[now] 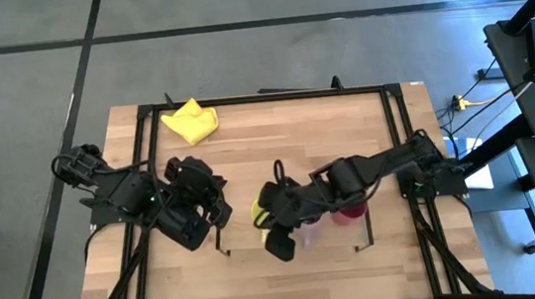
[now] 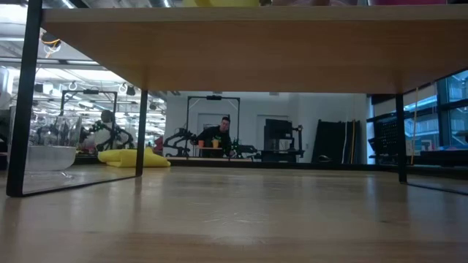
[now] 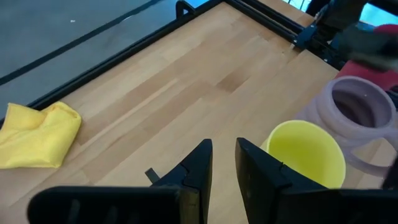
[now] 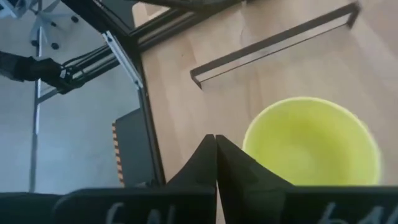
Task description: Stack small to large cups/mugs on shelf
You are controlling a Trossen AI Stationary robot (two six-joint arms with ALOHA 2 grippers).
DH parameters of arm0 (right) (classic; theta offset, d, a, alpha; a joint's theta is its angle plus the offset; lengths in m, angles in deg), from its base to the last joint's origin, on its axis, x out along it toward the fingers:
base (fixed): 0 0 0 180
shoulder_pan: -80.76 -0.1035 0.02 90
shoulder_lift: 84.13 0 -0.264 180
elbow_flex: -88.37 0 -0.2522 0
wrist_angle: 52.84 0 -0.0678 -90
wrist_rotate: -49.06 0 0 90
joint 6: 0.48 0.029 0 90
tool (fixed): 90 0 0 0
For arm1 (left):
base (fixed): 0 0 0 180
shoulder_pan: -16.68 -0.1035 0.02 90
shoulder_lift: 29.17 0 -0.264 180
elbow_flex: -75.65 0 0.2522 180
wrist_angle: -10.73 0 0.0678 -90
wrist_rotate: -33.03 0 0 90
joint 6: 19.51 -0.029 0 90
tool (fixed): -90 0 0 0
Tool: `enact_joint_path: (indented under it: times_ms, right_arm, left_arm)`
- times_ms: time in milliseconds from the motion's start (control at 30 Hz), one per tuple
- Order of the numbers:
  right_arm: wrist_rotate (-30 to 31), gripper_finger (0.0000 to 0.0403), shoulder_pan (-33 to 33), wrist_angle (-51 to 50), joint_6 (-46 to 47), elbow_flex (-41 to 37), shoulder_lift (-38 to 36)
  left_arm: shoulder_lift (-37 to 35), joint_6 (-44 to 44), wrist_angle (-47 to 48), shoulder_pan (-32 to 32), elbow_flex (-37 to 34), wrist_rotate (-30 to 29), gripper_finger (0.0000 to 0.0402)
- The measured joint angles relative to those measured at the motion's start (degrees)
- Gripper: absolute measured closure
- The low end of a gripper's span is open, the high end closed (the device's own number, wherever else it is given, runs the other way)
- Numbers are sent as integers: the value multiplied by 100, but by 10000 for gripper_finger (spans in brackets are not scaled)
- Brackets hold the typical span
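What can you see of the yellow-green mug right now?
The yellow-green mug stands upright and open-topped on the shelf, glossy and opaque, looking empty inside. It sits right beside the purple mug; whether they touch is unclear. Its handle is not visible. The right hand, fingers shut, hovers just beside its rim without gripping it. The left hand is close by, empty.

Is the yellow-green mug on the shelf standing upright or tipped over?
Upright: the yellow-green mug shows its round open mouth facing up, on the shelf.
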Motion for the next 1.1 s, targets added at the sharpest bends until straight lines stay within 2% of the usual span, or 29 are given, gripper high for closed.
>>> enact_joint_path:
  times_ms: [233,633,900,1100]
  right_arm:
    - [-508,403,93,618,-93,0,340]
    - [-777,402,93,645,49,0,780]
    - [-314,402,-9,142,166,0,780]
    - [9,402,-152,78,-114,0,775]
  left_arm:
    - [0,10,2,72,0,-121,336]
    - [0,20,9,72,0,-127,336]
    - [0,-15,11,72,0,-127,336]
    - [0,-17,13,72,0,-202,336]
